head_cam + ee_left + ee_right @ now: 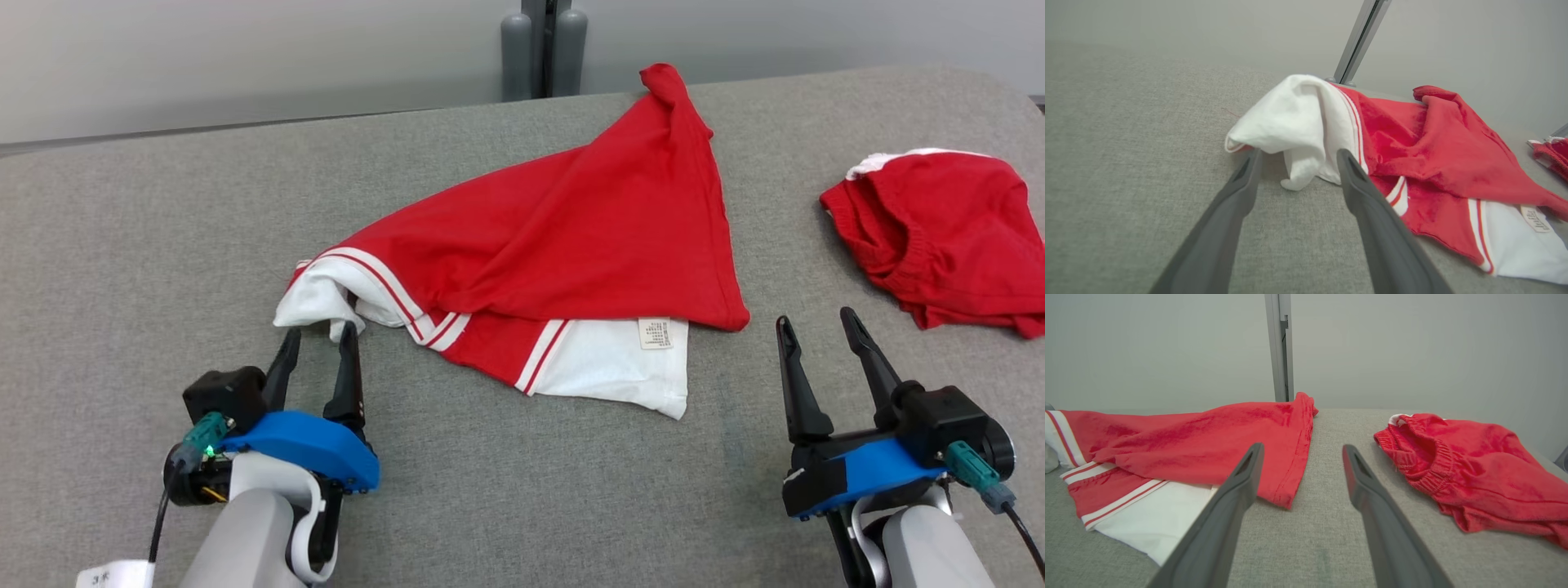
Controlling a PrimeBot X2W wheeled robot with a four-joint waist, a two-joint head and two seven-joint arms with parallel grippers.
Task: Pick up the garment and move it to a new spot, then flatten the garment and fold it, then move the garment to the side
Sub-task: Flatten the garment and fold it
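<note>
Head view: I see the red garment (571, 237) lying crumpled, mid-surface, on the grey padded table (122, 269). Its white sleeve (314, 302) with red stripes is at its left end, and a white panel with a label (655, 333) is along its near edge. My left gripper (321, 330) has its fingers apart with nothing between them. The tips are right at the sleeve's edge; I can't tell if they touch it. In the left wrist view the sleeve bunches up just past the fingertips (1255, 157). My right gripper (815, 316) is spread too and empty, sitting over bare table just beside the garment's near right corner. A second red garment (947, 229) with an elastic waistband lies rumpled at far right, apart from the first. A grey post (543, 49) stands behind the table.
</note>
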